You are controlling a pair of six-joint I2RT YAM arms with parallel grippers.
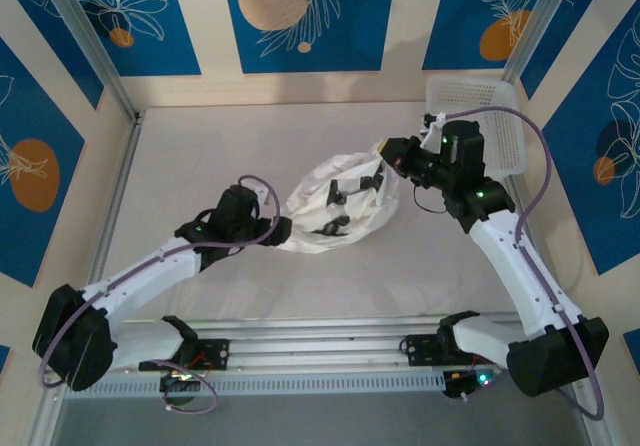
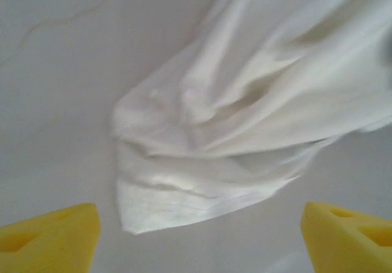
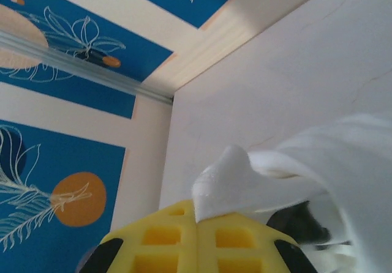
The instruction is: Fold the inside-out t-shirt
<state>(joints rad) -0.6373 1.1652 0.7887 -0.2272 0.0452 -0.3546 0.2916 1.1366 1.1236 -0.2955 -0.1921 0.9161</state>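
**Shirt Not Folded Yet: 1 Arm Holds It, 1 Arm Moves**

The thin white cloth t-shirt [image 1: 335, 206] is in the middle of the pale grey table [image 1: 200, 156], between the 2 white robot arms. It is all bunched up like a bag, not flat. Several dark patches show on the cloth.

The right arm [image 1: 500, 236] reaches in from the right. The right jaws are pressed shut, and a bit of the shirt's edge is pinched between the yellow pads [image 3: 165, 242]. That end of the shirt looks lifted up off the table. It is near the white plastic mesh basket [image 1: 480, 116] in the far right corner.

The left arm [image 1: 150, 266] reaches in from the left. The left jaws are wide open and hold nothing. The low end of the shirt lies on the table just in front of the 2 yellow tips [image 2: 55, 233], and it does not seem to touch them.

I think the job is only at the start. I can see no neat fold anywhere. The shirt has to be spread out flat first. Then the sides and sleeves need to be folded in, and the shirt folded in half. I cannot tell which part of the shirt is which in this lump.
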